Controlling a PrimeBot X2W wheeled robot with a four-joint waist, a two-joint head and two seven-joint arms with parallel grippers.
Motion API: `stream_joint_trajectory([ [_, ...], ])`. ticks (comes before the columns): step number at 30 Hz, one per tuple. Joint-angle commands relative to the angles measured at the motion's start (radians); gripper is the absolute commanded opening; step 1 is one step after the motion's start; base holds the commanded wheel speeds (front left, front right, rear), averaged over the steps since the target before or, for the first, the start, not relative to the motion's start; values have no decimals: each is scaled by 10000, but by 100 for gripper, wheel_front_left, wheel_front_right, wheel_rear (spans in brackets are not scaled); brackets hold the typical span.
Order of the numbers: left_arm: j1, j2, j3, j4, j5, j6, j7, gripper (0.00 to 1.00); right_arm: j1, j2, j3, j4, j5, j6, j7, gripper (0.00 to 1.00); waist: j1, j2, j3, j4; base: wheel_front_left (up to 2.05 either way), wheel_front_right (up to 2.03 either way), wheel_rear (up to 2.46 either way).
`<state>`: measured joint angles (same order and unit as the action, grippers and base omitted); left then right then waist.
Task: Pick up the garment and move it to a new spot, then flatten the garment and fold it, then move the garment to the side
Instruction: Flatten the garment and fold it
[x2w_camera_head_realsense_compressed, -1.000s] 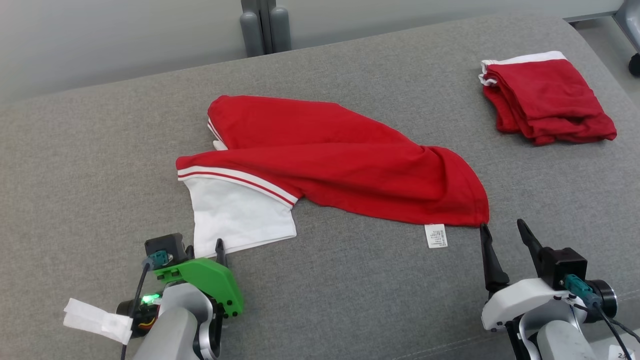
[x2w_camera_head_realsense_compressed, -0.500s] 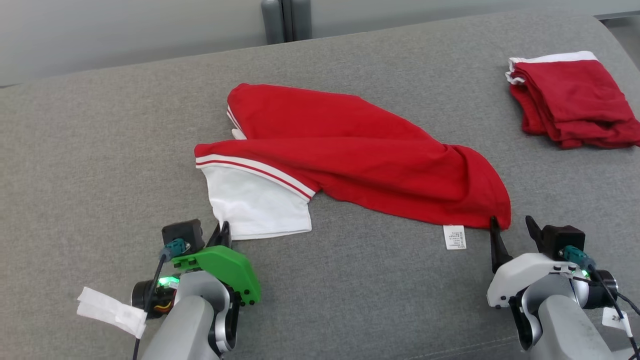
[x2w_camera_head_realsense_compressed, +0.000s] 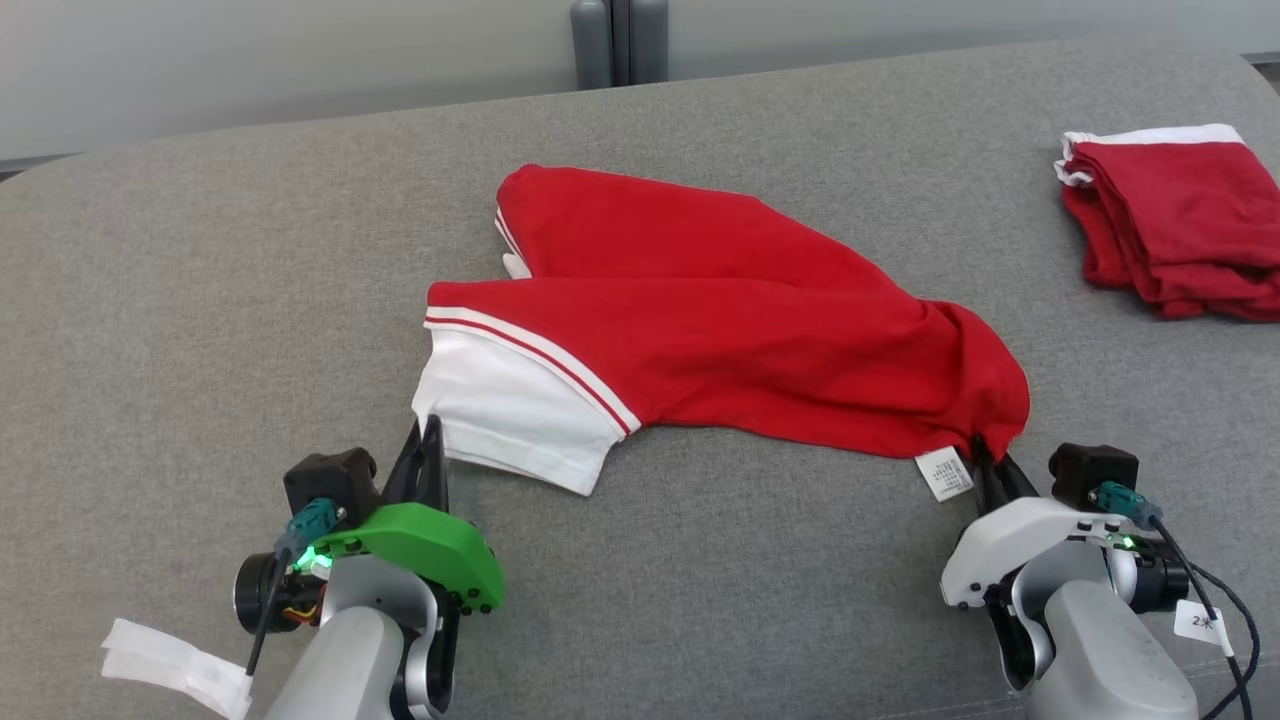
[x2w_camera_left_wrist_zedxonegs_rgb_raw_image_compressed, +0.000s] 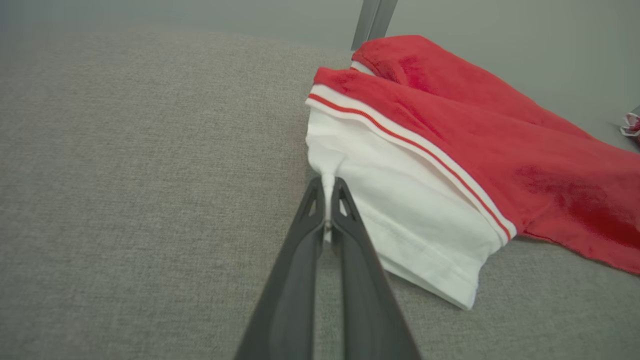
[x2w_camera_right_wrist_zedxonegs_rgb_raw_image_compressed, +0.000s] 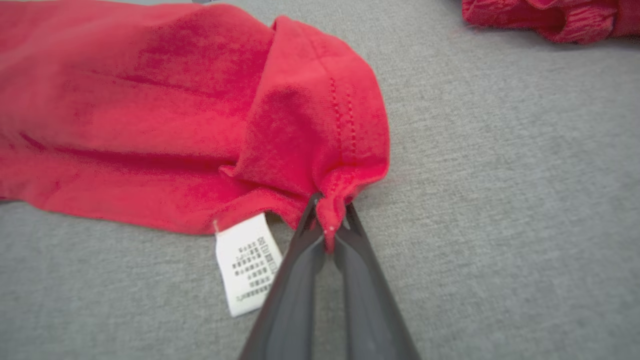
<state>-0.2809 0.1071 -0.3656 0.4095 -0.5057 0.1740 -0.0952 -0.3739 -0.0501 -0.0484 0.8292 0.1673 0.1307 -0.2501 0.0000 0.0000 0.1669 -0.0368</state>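
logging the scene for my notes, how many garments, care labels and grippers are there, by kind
garments: 2 (spread red-and-white garment, folded red garment)
care labels: 1 (white care label)
grippers: 2 (left gripper, right gripper)
total: 5

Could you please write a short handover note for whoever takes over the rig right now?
Left gripper: shut on the white corner of the garment.
Right gripper: shut on its red corner, beside the label.
Garment: lying rumpled on the gray cushion; a folded red pile sits at the far right.
Done: both corners gripped.
Left to do: lift, move, flatten, fold, set aside.
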Motion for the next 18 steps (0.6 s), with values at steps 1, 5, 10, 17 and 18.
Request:
stream_joint_trajectory([
  [1, -9, 77, 35, -161, -61, -53, -91, 0, 52, -8, 92, -238, 104, -3, -100, 0, 0, 0, -128, -32, 0, 0, 0],
  [5, -278, 231, 29, -902, 76, -131, -348, 0, 226, -19, 373, -1434, 634, -4, -156, 0, 0, 0, -515, -94, 0, 0, 0],
  [10, -361, 427, 118, -2231, 188, -84, -511, 0, 693, -14, 448, -3705, 778, -3, -156, 0, 0, 0, -1058, -138, 0, 0, 0],
  [17, -721, 1034, 399, -5206, 611, 200, -414, 0, 1663, -20, 220, -7524, 443, -3, -128, 0, 0, 0, -1775, -146, 0, 0, 0],
  [18, -791, 1118, 436, -5658, 673, 245, -384, 0, 1758, -17, 160, -8032, 366, -3, -83, 0, 0, 0, -1830, -153, 0, 0, 0],
])
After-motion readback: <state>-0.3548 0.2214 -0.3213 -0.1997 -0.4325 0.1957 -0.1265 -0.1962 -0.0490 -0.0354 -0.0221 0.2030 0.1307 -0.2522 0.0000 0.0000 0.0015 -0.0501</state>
